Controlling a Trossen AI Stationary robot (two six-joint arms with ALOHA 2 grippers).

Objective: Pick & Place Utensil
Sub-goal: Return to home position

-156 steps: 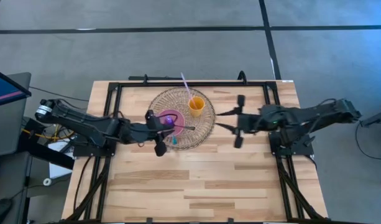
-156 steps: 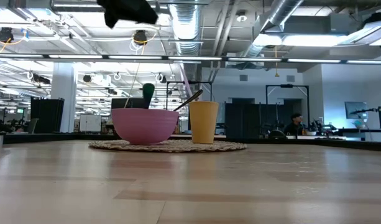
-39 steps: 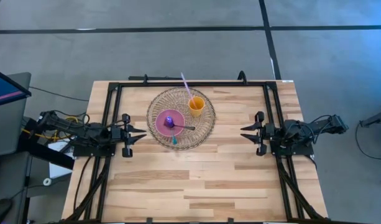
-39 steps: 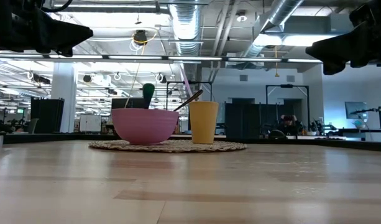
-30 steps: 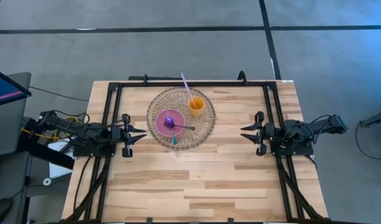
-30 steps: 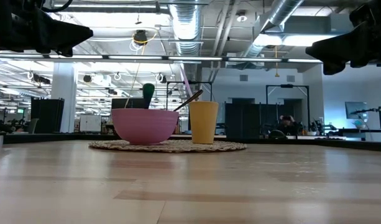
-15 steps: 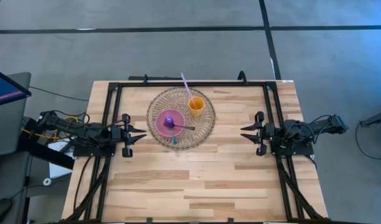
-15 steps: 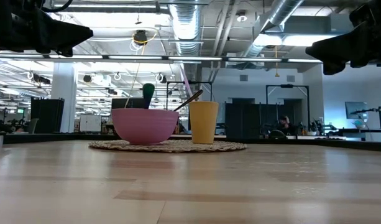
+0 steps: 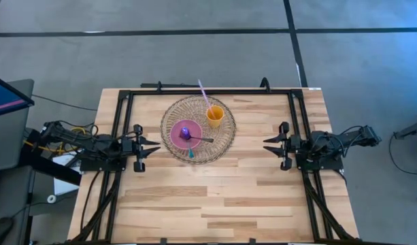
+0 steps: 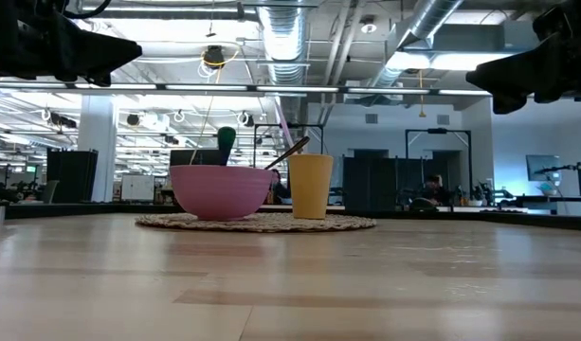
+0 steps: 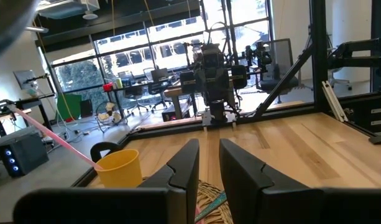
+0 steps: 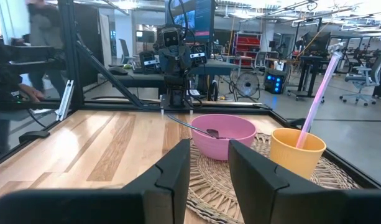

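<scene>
Fingers (image 11: pixel 184 169) of the left gripper (image 9: pixel 152 145) stand slightly apart, empty, at the desk's (image 9: pixel 228 197) left side; right gripper (image 9: pixel 268 146) likewise, opposite. High view: teal spoon (image 9: pixel 191 154) resting in pink bowl (image 9: pixel 177 136), pink straw (image 9: pixel 203 92) in orange cup (image 9: pixel 215 115), both on the woven placemat (image 9: pixel 225 139). Left wrist view shows cup and straw; the bowl is hidden.

Blue spoon (image 10: pixel 226 139) resting in pink bowl (image 10: pixel 221 190)
</scene>
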